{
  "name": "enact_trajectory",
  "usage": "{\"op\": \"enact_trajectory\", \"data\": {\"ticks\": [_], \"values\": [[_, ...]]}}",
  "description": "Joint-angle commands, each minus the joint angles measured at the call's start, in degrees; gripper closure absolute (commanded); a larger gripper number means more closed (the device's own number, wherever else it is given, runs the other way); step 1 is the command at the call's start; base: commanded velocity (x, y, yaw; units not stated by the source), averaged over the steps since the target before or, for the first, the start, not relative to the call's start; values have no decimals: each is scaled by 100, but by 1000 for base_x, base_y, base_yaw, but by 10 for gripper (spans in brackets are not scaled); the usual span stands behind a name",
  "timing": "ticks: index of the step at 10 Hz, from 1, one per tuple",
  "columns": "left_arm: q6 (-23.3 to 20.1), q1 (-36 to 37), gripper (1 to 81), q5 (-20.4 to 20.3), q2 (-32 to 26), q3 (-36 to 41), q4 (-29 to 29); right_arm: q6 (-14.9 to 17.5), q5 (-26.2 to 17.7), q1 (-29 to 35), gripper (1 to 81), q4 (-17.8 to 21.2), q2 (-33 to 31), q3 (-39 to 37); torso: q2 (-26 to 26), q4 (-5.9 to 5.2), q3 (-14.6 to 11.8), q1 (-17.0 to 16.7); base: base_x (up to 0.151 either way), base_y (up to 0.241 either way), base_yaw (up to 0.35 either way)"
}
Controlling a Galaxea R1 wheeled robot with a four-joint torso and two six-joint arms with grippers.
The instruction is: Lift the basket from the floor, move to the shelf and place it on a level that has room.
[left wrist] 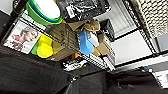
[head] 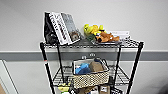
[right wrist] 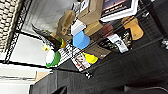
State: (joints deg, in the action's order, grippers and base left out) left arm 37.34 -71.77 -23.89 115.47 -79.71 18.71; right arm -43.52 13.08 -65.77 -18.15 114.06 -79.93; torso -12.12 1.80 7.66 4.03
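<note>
The beige woven basket (head: 90, 76) stands upright on the level (head: 120, 75), the black wire shelf's (head: 136, 62) second tier from the top. Blue cloth (head: 82, 68) and a brown packet (head: 96, 66) lie inside it. The basket sits toward the tier's front, with bare grid on either side. A corner of the basket's woven wall (left wrist: 152, 15) shows in the left wrist view, and the same wall (right wrist: 7, 22) shows in the right wrist view. Both wrist cameras look at the lower tiers, below the basket. The dark carpet floor (left wrist: 27, 75) (right wrist: 140, 65) lies under the rack.
Books (head: 62, 27) and plush toys (head: 100, 35) crowd the top tier. The lower tiers hold cardboard boxes (left wrist: 62, 37), a blue block (left wrist: 85, 42), a green-rimmed bowl stack (left wrist: 45, 11) and magazines (left wrist: 21, 37). A pale wall with a grey rail (head: 155, 56) stands behind the rack.
</note>
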Motion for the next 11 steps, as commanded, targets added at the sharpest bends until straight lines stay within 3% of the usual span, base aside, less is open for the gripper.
{"op": "enact_trajectory", "data": {"ticks": [1, 3, 6, 11], "values": [[-51, -157, 10, -264, 407, -597, 291, 10, -60, -99, 10, -495, 497, -705, 0, 0, 0, 0, 0, 0, 0], [-51, -465, 10, -520, 733, -1108, 317, 10, -69, -389, 10, -681, 859, -1120, -2, 0, -2, -2, 0, 0, 0], [-51, -800, 10, -529, 1295, -1846, 458, 10, -78, -776, 10, -1006, 1236, -1568, -2, 0, -2, -2, 0, 0, 0], [-51, -1142, 10, -458, 2110, -2704, 704, -7, -69, -1356, 10, -1489, 2184, -2979, -9, 0, -5, -6, 0, 0, 0]]}}
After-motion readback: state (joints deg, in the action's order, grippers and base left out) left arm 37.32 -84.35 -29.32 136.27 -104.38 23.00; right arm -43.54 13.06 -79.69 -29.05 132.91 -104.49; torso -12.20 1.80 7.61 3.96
